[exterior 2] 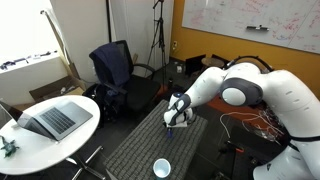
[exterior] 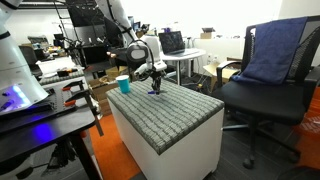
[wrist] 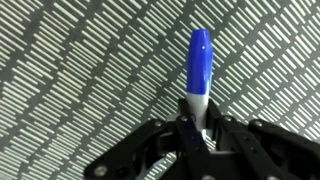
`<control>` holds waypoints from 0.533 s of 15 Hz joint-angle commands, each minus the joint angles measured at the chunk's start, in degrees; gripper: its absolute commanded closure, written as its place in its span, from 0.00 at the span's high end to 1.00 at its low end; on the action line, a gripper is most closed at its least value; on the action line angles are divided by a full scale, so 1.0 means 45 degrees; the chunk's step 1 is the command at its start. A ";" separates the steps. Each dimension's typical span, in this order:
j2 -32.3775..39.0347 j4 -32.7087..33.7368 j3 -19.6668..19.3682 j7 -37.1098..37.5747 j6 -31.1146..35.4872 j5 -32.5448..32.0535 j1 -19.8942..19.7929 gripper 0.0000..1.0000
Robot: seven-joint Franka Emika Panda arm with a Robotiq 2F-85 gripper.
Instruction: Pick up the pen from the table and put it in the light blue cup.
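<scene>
The pen [wrist: 200,62] is a short blue stick with a paler end. In the wrist view my gripper [wrist: 197,128] is shut on its pale end, and the blue part sticks out over the grey carpet-like top of the table [wrist: 70,70]. In both exterior views the gripper [exterior: 156,84] [exterior 2: 173,122] hangs just above the table top [exterior: 175,108] [exterior 2: 140,150]. The light blue cup [exterior: 124,86] stands upright at the table's edge, a short way from the gripper. It also shows in the other exterior view [exterior 2: 161,168], near the bottom edge.
A black office chair with a blue cloth [exterior: 268,70] stands beside the white cabinet. A round white table with a laptop [exterior 2: 50,120] stands on the other side. Desks with equipment [exterior: 40,95] and a tripod [exterior 2: 157,45] are around.
</scene>
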 commanded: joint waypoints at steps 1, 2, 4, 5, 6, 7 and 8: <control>-0.1594 -0.1643 -0.0383 0.0408 0.0368 -0.0660 0.0710 0.05; -0.1890 -0.1885 -0.0419 0.0377 0.0367 -0.0803 0.0851 0.05; -0.2398 -0.2308 -0.0600 0.0425 0.0331 -0.1150 0.1214 0.05; -0.2637 -0.2507 -0.0701 0.0432 0.0301 -0.1366 0.1393 0.05; -0.2849 -0.2686 -0.0934 0.0592 0.0342 -0.1606 0.1710 0.05; -0.3025 -0.2843 -0.1248 0.0781 0.0375 -0.1903 0.2115 0.05; -0.3216 -0.3000 -0.1634 0.1057 0.0358 -0.2277 0.2610 0.05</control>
